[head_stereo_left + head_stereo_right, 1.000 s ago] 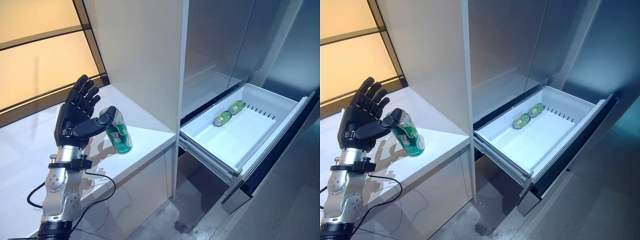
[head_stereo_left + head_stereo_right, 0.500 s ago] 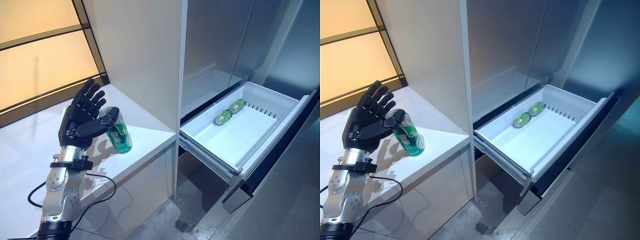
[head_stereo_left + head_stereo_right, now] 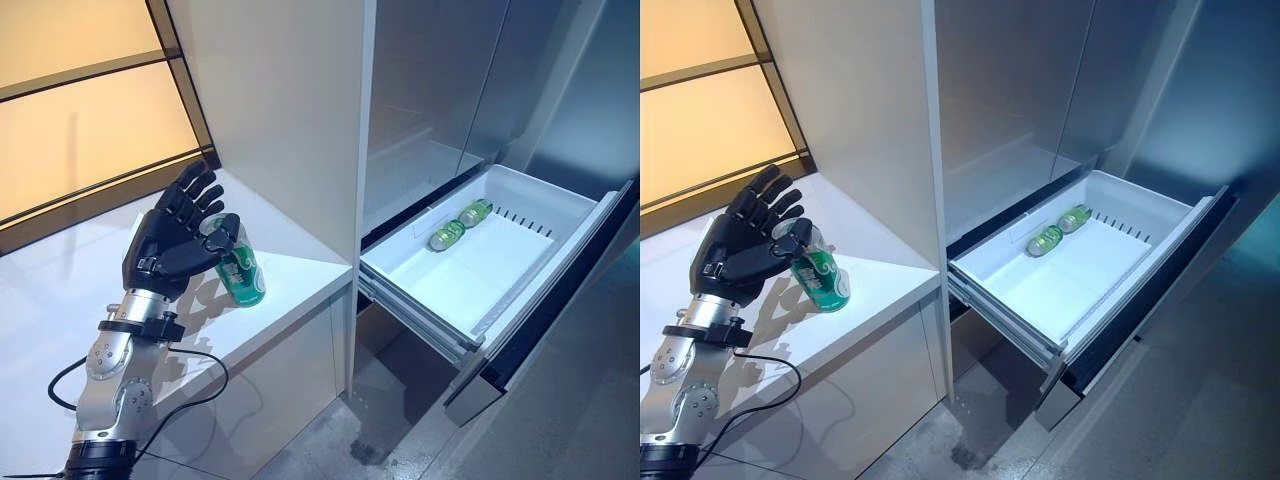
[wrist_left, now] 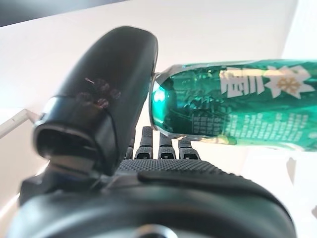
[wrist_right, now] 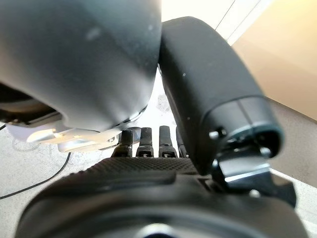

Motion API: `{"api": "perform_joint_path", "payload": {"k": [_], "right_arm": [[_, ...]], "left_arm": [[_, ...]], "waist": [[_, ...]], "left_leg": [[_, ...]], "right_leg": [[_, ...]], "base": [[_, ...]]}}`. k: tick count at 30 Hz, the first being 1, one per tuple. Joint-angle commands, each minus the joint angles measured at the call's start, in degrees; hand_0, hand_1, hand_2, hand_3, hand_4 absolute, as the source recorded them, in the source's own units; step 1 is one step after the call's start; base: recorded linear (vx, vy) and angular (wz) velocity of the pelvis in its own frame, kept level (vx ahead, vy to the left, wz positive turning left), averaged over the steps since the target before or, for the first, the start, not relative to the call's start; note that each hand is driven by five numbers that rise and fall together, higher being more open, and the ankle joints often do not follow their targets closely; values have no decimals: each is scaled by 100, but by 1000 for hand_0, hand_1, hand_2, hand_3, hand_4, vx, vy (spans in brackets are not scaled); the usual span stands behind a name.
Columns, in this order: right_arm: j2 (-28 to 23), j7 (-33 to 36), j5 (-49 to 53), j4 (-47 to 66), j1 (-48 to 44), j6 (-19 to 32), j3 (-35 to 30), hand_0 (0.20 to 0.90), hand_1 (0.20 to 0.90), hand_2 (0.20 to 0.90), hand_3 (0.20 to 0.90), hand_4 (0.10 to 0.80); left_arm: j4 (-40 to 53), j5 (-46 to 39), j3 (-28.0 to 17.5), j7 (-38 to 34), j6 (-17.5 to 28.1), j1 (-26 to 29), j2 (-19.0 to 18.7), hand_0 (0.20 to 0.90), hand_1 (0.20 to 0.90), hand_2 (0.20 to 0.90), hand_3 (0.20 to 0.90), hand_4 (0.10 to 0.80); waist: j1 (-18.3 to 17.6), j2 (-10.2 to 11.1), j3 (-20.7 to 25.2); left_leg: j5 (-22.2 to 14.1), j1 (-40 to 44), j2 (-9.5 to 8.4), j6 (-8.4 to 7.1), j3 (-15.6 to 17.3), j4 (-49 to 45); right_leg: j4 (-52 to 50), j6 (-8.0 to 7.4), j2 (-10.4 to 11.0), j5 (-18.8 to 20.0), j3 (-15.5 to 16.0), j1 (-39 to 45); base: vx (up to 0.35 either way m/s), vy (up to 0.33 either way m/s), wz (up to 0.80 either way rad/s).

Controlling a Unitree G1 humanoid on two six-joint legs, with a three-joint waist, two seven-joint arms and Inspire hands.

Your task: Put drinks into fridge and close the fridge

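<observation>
On the white worktop (image 3: 290, 290), the left hand (image 3: 165, 250) reaches with fingers spread, thumb touching the upright green aluminium drink can (image 3: 240, 268); a nudge could topple it.

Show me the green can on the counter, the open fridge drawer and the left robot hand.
green can (image 3: 242, 272), left eye view, its side.
fridge drawer (image 3: 470, 275), left eye view, white floor.
left robot hand (image 3: 160, 252), left eye view, palm.

Bright, even lighting is seen; warm glow from the amber panel (image 3: 80, 120). Glare is noted on the white counter (image 3: 290, 270) beside it.
</observation>
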State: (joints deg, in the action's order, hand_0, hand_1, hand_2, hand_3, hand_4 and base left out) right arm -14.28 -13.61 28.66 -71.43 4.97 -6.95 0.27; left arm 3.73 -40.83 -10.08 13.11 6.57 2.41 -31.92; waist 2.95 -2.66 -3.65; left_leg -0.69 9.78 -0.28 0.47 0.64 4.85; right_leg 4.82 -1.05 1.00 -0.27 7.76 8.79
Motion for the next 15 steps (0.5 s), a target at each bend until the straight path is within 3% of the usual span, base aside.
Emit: {"api": "perform_joint_path", "payload": {"k": [1, 15], "right_arm": [[-121, -91, -70, -131, -278, -25, 25, 900, 900, 900, 900, 800], [-103, -59, -19, -178, -310, -23, 34, 900, 900, 900, 900, 800]], "left_arm": [[247, 160, -81, 106, 187, 582, -489, 900, 900, 900, 900, 800], [230, 549, -51, -442, 474, 713, -437, 900, 900, 900, 900, 800]], "waist": [[-112, 42, 188], [-147, 51, 211]], "left_leg": [[-278, -149, -252, 99, 31, -147], [-288, -136, -255, 100, 63, -154]], "right_leg": [[-522, -224, -132, -446, -222, -222], [-507, -217, -141, -443, -267, -214]], "base": [[0, 0, 0], [0, 0, 0]]}}
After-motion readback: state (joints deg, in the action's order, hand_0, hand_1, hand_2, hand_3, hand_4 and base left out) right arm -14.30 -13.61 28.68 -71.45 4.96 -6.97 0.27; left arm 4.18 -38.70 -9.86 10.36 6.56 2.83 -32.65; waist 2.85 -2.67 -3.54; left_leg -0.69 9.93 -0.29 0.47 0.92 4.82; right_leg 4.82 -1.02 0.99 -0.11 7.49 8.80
